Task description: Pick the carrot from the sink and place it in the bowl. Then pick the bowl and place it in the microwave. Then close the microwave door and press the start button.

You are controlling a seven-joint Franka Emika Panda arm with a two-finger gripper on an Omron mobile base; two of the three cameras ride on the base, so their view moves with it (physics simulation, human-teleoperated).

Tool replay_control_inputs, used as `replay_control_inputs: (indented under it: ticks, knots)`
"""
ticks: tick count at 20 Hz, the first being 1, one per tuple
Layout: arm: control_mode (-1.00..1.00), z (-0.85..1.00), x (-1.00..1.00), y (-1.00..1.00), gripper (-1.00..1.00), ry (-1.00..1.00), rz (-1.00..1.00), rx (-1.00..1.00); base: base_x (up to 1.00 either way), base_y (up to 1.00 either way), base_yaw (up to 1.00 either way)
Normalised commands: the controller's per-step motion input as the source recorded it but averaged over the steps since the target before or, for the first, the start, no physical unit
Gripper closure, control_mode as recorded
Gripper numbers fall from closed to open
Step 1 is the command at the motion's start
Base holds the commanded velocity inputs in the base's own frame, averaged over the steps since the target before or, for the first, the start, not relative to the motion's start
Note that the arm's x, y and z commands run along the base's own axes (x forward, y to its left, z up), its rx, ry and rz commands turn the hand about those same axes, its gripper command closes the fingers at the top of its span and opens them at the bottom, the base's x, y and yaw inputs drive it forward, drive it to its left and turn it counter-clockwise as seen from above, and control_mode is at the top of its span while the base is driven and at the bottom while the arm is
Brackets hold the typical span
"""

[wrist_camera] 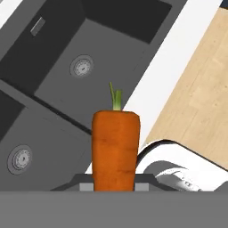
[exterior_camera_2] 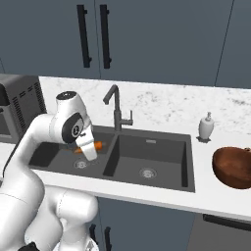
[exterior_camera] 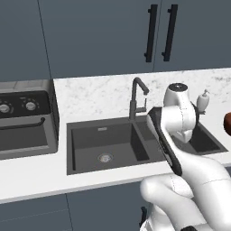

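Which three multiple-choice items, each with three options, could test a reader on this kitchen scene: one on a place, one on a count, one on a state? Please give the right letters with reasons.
1. Where is the bowl?
A. in the sink
B. on the counter right of the sink
C. on the cooktop

2. How many basins does the sink have?
A. one
B. two
C. three

3. What is the state of the carrot?
A. gripped by the gripper
B. lying in a basin
C. resting in the bowl

Answers:
1 B: the right base view shows it on the white counter.
2 B: two drains, one divider.
3 A: the hand view shows it between the fingertips, above the sink.
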Motion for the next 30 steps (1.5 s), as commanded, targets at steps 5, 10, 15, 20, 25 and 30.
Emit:
replay_control_inputs:
  ticks: [5,10,15,20,25,30]
  knots:
    - [-1.0,0.3,0.01,-1.0,1.0,0.02,-0.03,0.02,0.0,0.0,0.0]
    - [-1.0,0.18,0.35,-1.0,1.0,0.0,-0.03,0.02,0.0,0.0,0.0]
    - [-1.0,0.0,0.42,-0.85,1.0,0.0,-0.05,0.06,0.0,0.0,0.0]
    - [-1.0,0.0,0.49,-0.71,1.0,-0.07,-0.02,0.0,0.0,0.0,0.0]
    - [-1.0,0.02,0.42,-0.66,1.0,-0.12,-0.04,-0.01,0.0,0.0,0.0]
    - [-1.0,0.15,0.21,-0.76,1.0,-0.01,-0.08,-0.02,0.0,0.0,0.0]
